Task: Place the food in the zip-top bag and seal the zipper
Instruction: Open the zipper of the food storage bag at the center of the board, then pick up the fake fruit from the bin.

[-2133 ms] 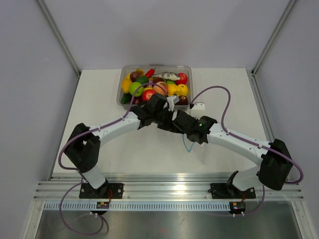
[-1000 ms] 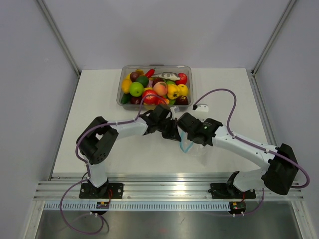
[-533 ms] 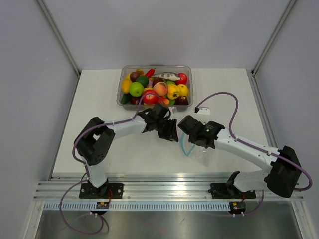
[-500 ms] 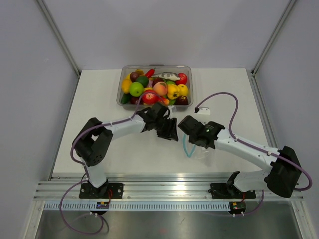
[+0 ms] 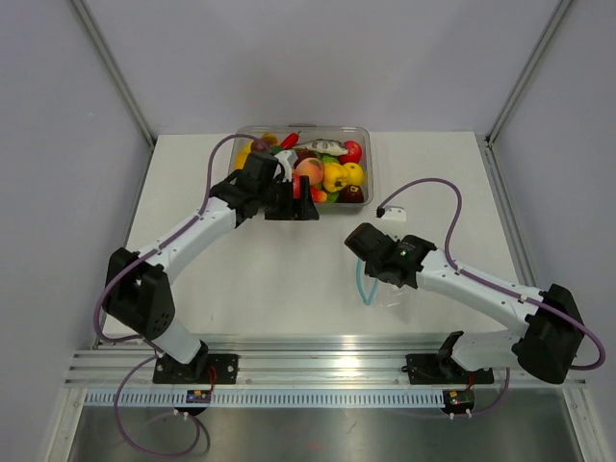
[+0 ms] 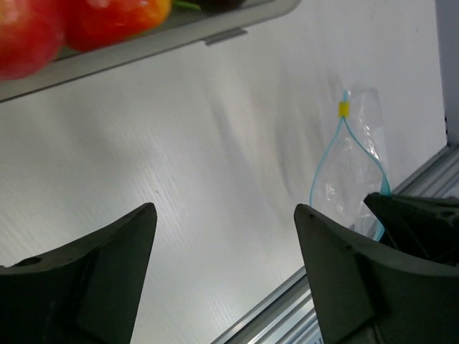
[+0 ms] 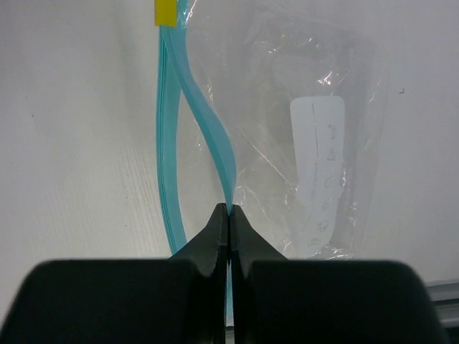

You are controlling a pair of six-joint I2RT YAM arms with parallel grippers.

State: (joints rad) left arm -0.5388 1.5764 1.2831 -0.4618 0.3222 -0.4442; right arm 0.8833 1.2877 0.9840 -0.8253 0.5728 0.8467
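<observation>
the left end effector (image 5: 306, 204) hangs at the near rim of the clear tub (image 5: 327, 128), jaws spread wide with nothing between them; in the left wrist view its two fingers (image 6: 93, 272) frame bare white tabletop (image 5: 433, 164), and the tub's edge runs across the top corner; the food (image 5: 332, 173) lies heaped in that tub, a red round fruit (image 5: 353, 151) at its far right corner; a green apple cannot be made out from above, as the left arm covers that side; the zip-top bag (image 7: 301, 115) is held up over the tabletop, well apart from the tub, in front of the right arm; the right end effector (image 7: 228, 213) is pinched tight on one lip of the zipper (image 7: 215, 143); that teal lip bows away from the other lip, which runs straight just beside it, so the mouth gapes; both lips meet at a yellow tab (image 7: 166, 12) at the far end; a white label (image 7: 319, 172) shows on the clear film.
</observation>
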